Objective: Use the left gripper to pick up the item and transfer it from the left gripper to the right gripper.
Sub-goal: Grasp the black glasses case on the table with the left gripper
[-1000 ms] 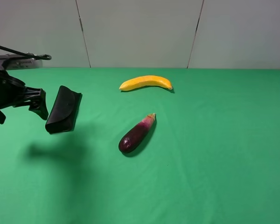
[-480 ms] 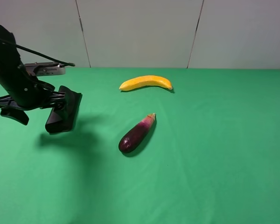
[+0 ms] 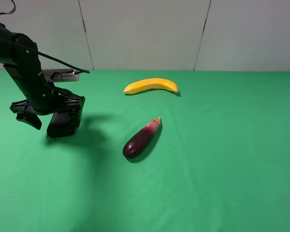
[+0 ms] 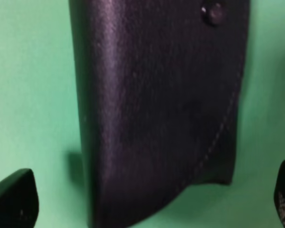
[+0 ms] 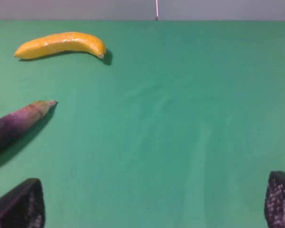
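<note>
The item, a flat black leather-like case (image 3: 63,127), lies on the green table at the left. My left gripper (image 3: 50,116) is down over it, open wide, with the case partly hidden under the arm. In the left wrist view the case (image 4: 156,109) fills the space between the two fingertips (image 4: 14,202), which stand apart from its sides. My right gripper (image 5: 154,202) is open and empty; it shows only in the right wrist view and is out of the exterior high view.
A purple eggplant (image 3: 141,138) lies at the table's middle and a yellow banana (image 3: 151,85) behind it. Both show in the right wrist view, the eggplant (image 5: 14,126) and the banana (image 5: 61,43). A white panelled wall runs behind the green table (image 3: 222,159).
My left arm has swung in from the left edge to the right and come down over the case, so its open fingers now straddle it. The case, eggplant and banana have not moved.
</note>
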Controlling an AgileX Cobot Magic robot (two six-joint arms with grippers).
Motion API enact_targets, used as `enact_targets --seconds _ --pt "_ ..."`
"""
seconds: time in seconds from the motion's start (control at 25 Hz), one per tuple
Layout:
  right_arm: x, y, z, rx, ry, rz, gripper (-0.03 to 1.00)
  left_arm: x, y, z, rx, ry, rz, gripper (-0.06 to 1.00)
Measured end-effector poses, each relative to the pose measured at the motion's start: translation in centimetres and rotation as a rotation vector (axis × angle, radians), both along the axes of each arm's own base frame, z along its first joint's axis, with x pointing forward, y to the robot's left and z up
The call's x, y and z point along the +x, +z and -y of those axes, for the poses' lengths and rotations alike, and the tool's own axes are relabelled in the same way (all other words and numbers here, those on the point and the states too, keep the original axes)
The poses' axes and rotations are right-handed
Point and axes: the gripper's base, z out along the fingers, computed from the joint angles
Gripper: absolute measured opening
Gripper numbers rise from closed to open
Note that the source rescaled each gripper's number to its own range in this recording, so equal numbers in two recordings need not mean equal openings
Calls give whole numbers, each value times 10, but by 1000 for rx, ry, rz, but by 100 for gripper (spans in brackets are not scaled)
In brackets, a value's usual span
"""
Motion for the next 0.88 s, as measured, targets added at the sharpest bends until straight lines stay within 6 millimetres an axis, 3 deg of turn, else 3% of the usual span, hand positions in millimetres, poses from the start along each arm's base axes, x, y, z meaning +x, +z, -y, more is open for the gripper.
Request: enact_targets --seconds 0.56,0.88 --pt "0 0 0 0 0 0 100 10 -25 3 2 -6 2 100" --pt "0 0 0 0 0 0 100 11 -26 3 5 -9 0 97"
